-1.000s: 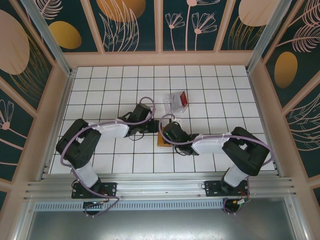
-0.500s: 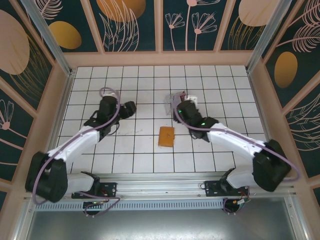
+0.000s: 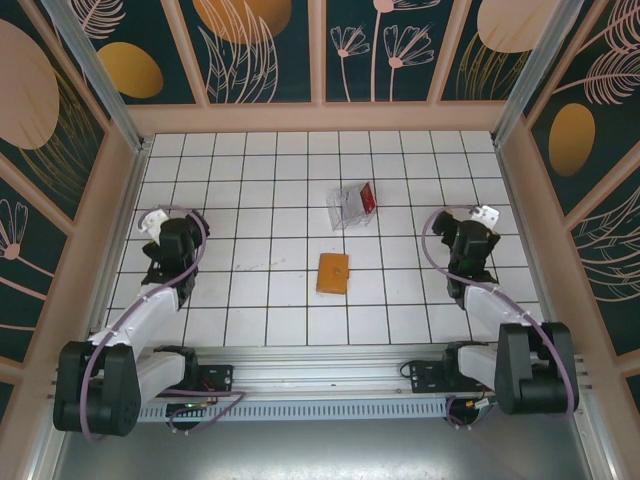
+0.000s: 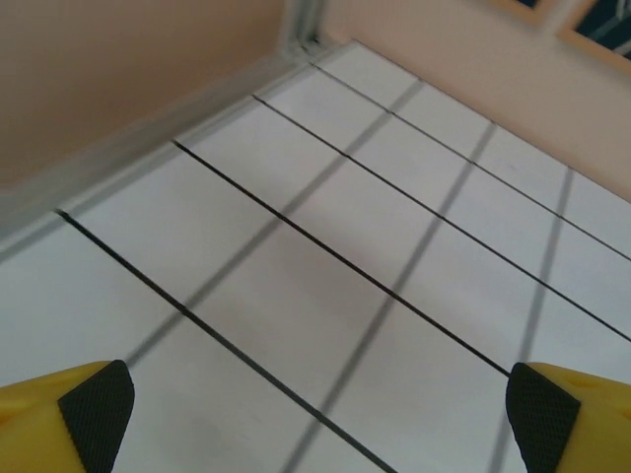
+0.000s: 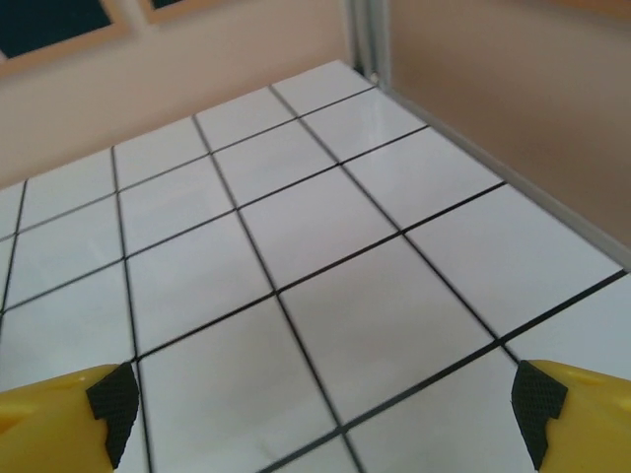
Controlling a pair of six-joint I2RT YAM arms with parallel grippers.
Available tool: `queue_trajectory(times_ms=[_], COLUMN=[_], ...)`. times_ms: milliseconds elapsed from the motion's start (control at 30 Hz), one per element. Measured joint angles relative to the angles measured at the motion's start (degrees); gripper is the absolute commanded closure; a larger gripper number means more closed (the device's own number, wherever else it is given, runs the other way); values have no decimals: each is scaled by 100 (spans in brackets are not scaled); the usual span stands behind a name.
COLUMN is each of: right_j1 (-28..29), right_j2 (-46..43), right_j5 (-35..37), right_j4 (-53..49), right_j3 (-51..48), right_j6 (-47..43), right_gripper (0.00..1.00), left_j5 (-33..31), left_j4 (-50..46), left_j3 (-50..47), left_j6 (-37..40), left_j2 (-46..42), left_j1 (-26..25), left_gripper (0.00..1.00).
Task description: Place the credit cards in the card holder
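The white tiles [image 3: 260,300] are lit brightly and evenly from above. Soft grey grout lines are seen in the left wrist view, which is a little blurred.

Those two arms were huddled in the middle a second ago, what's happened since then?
Both arms pulled back from the orange card holder in the middle: the left arm swung out to the left side, the right arm to the right, and their jaws stand wide open, holding nothing. The card holder and the clear case with a red card beyond it stayed put.
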Motion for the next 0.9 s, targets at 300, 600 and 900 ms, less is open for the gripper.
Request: queue_trajectory(times_ms=[300,600,900], right_j1=[-627,-610,-358], right_j2=[597,815,1729], right_j5=[-951,-1228,-1316], right_j4=[1768,2459,3346], right_j3=[-452,-1005,-890], right_j6=[-90,-221,-605], right_gripper=[2,2,1], left_j5=[-664,-299,713], left_j4=[3001,4325,5700], left_j3=[-1657,-1617,-1478], left_j6=[1399,1871,2505], left_j2=[157,946,2363], left_j1=[44,70,81], left_gripper=[2,1,1])
